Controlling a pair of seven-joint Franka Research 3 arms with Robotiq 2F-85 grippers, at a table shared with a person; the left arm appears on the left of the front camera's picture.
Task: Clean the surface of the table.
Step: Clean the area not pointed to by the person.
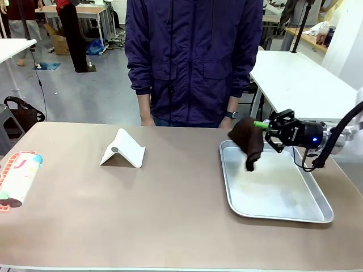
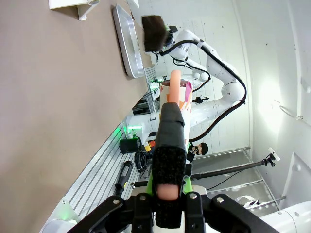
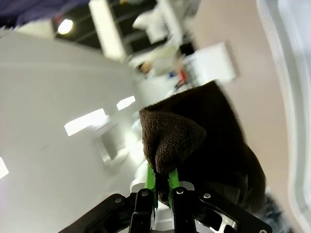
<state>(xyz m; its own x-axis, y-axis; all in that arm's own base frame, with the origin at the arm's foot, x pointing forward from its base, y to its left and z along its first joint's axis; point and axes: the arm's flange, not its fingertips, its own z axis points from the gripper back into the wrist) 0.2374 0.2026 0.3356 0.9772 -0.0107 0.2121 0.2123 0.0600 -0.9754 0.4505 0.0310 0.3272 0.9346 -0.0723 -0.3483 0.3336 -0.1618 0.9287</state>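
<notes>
Right jaws pinch a brown cloth (image 1: 248, 141) over the tray (image 1: 283, 195) at the desk's (image 1: 170, 209) 3 o'clock; left jaws clamp a patterned white container by its orange handle.

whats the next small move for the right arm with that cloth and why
Probably lower the right gripper and carry the dark cloth leftward onto the bare table. The cloth, pinched in the shut jaws, hangs over the far left corner of the metal tray, so it is not yet on the tabletop.
</notes>
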